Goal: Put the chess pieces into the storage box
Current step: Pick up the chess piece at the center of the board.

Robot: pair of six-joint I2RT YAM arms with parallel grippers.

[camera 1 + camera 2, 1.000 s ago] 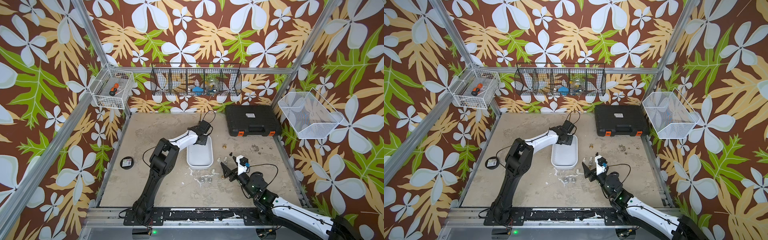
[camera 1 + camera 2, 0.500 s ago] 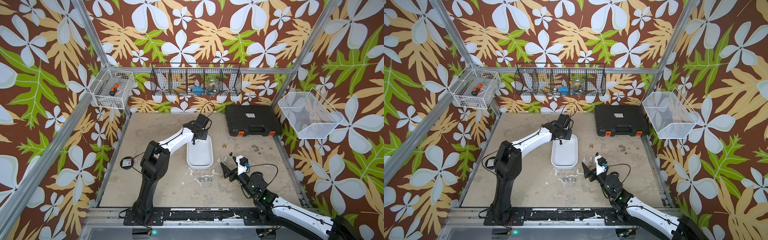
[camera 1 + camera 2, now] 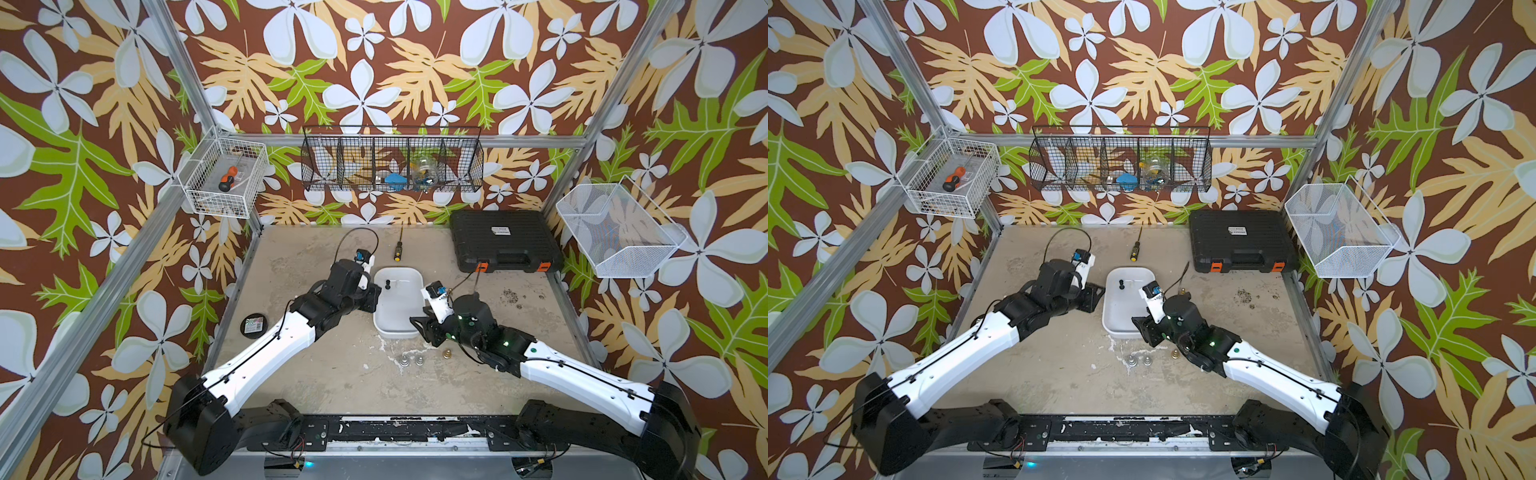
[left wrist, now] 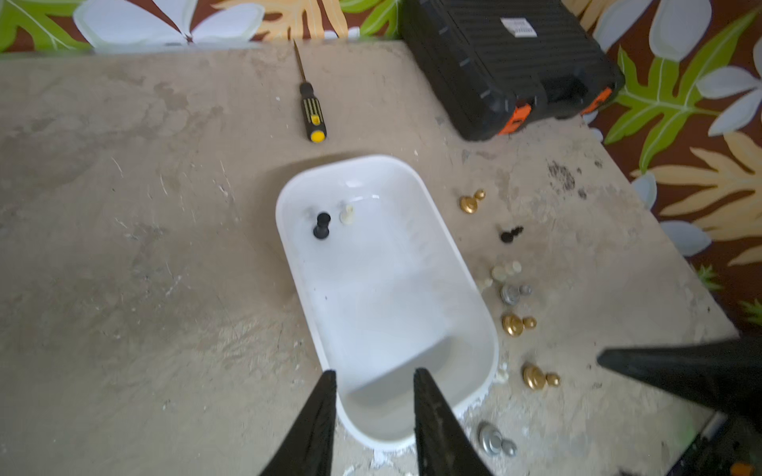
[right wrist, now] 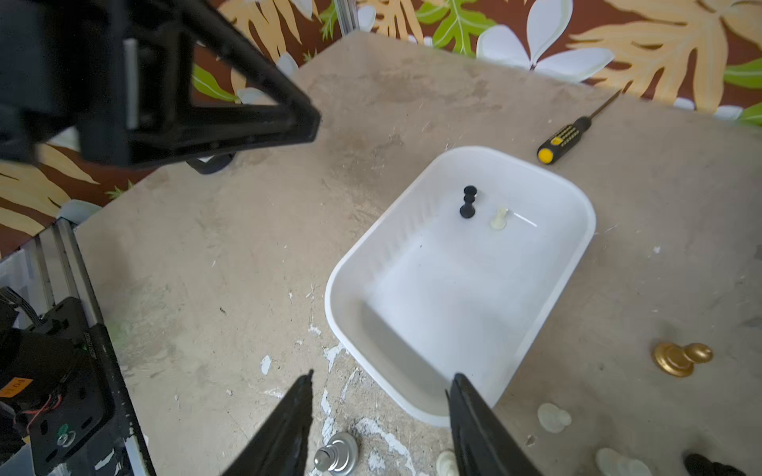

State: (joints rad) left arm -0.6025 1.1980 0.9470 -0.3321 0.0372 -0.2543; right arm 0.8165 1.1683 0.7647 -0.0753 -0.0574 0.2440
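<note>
As arms (image 3: 286, 336) flank the storage box (image 3: 399, 307), left tool (image 4: 375, 371), right tool (image 5: 381, 375) spread, empty

— Top views, beside the storage box (image 3: 397, 305)?
— Right arm (image 3: 473, 316) covers most chess pieces (image 4: 512, 324) there, plus the box's near corner.
— Right wrist view?
— One black piece (image 5: 708, 468) beside the box, cut off by the frame edge.

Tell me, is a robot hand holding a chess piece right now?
No, nothing is held. The left hand and the right hand both have their fingers apart with nothing between them, near the white box.
</note>
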